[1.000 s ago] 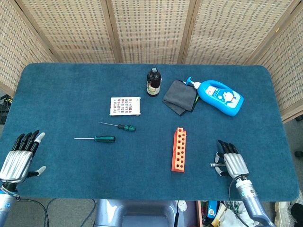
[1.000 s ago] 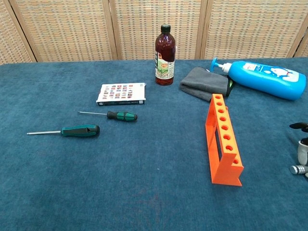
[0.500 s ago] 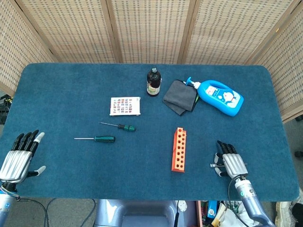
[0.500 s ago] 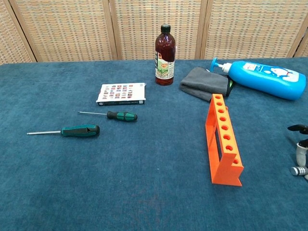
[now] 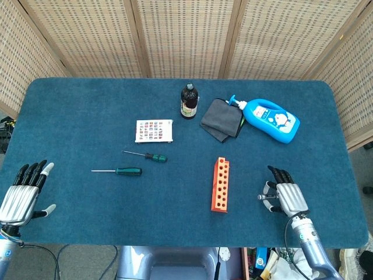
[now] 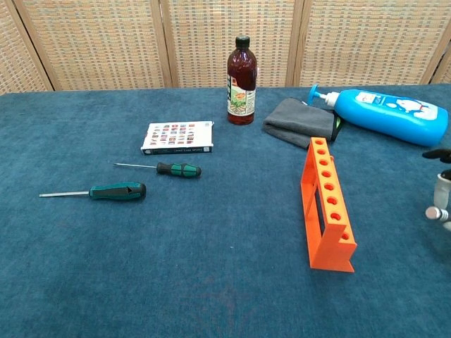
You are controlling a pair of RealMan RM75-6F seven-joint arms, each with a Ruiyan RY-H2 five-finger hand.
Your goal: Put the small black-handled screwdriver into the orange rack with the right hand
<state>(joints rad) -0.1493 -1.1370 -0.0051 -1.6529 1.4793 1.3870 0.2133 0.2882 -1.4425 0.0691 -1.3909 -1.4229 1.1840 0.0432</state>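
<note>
Here the small black-handled screwdriver (image 5: 146, 156) lies lengthwise left-right, tip leftward, well left of the right hand (image 5: 282, 196) gripping a small silver metal item, beyond the orange rack (image 5: 220, 184).

Table covering (image 5: 87, 116): deep blue. Rack (image 5: 220, 184): plain orange. Small screwdriver (image 5: 145, 156): handle black banded with green. Larger screwdriver (image 5: 117, 171): teal and black handle. Bottle (image 5: 188, 101): dark, black cap. Cloth (image 5: 222, 119): grey. Pump bottle (image 5: 269, 120): bright blue, white label. Box (image 5: 154, 130): white, multicoloured grid. Hands: silver, black fingers.
</note>
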